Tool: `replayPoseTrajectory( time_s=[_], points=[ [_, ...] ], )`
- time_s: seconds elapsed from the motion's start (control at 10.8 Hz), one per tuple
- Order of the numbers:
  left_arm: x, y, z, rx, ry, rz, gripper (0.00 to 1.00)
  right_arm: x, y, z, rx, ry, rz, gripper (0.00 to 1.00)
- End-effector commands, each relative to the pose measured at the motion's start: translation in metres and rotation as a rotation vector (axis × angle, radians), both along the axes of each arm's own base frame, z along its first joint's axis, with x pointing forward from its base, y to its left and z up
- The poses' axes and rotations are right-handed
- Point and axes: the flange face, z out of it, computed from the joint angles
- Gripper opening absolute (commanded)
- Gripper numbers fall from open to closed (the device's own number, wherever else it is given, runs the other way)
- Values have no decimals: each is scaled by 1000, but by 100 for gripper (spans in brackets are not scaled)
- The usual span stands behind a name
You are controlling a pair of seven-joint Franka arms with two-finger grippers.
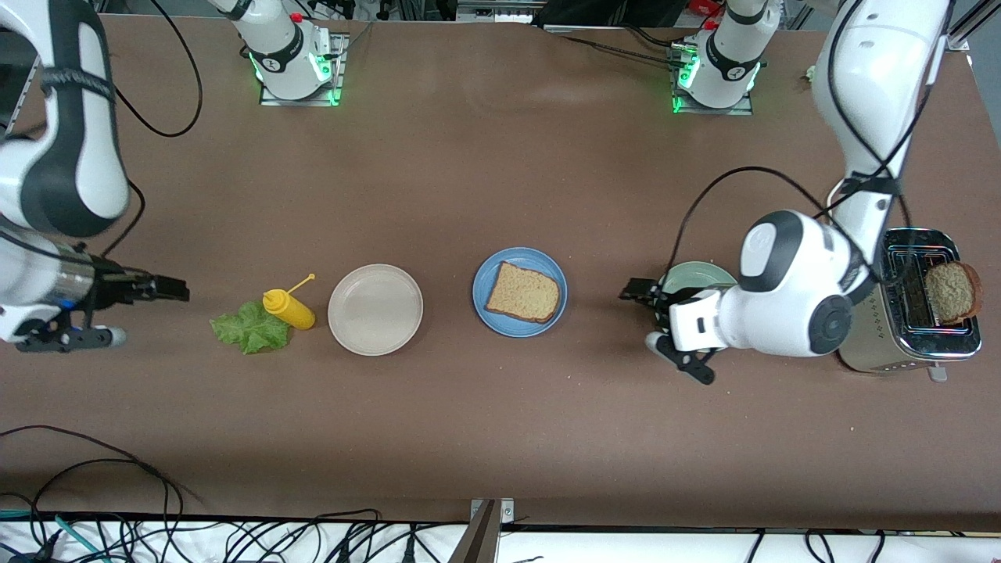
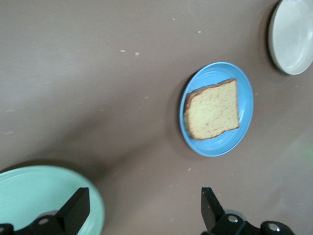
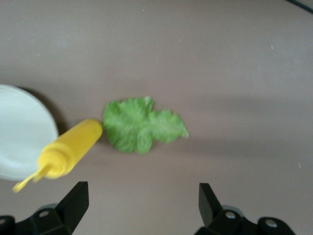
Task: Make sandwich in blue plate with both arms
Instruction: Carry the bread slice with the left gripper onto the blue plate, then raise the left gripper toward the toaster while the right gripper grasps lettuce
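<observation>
One brown bread slice [image 1: 522,293] lies on the blue plate [image 1: 483,275] at the table's middle; both show in the left wrist view, the slice [image 2: 213,109] on the plate [image 2: 215,145]. A second slice [image 1: 952,292] sticks out of a toaster. The green lettuce leaf [image 1: 249,327] lies flat on the table, also seen in the right wrist view [image 3: 139,126]. My left gripper [image 1: 637,291] is open and empty over the edge of a pale green plate [image 2: 144,208]. My right gripper [image 1: 168,288] is open and empty over bare table beside the lettuce [image 3: 143,203].
A yellow squeeze bottle [image 1: 289,308] lies beside the lettuce. A beige plate [image 1: 375,309] sits between it and the blue plate. The pale green plate [image 1: 696,275] and a silver toaster [image 1: 899,344] stand at the left arm's end.
</observation>
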Motion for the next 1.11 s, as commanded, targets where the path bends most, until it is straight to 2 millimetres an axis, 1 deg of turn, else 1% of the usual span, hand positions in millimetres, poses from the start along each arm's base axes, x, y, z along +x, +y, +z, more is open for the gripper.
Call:
replayPoseTrajectory(
  time_s=[0.0,0.09,0.18,0.28,0.37,0.46,0.55,0.65,0.74,0.83,0.92,1.02],
  points=[
    [-15,32,84,214,-120,-77,100,28,-1,-65,-5,-37,21,100],
    [-23,41,111,263,-134,-87,100,32,1,-89,-5,-39,23,100],
    [-29,53,135,293,-146,-80,100,35,8,-111,0,-42,40,100],
    [-34,65,155,319,-162,-70,100,36,10,-131,-3,-67,42,100],
    [-39,74,178,360,-201,-66,100,37,13,-149,-3,-88,46,100],
    [-44,78,198,414,-239,-70,100,40,19,-166,1,-100,55,100],
    [-45,83,210,440,-261,-69,100,42,21,-183,0,-120,57,100],
    [-46,91,221,457,-250,-62,100,44,28,-199,10,-145,61,100],
    [-48,102,233,469,-240,-44,100,44,29,-214,10,-157,61,100],
    [-45,119,246,470,-255,-1,100,45,29,-224,10,-168,57,100],
    [-44,123,246,470,-254,10,100,43,28,-228,9,-170,56,100],
    [-45,124,247,466,-248,30,100,42,28,-228,9,-168,59,93]
  ],
)
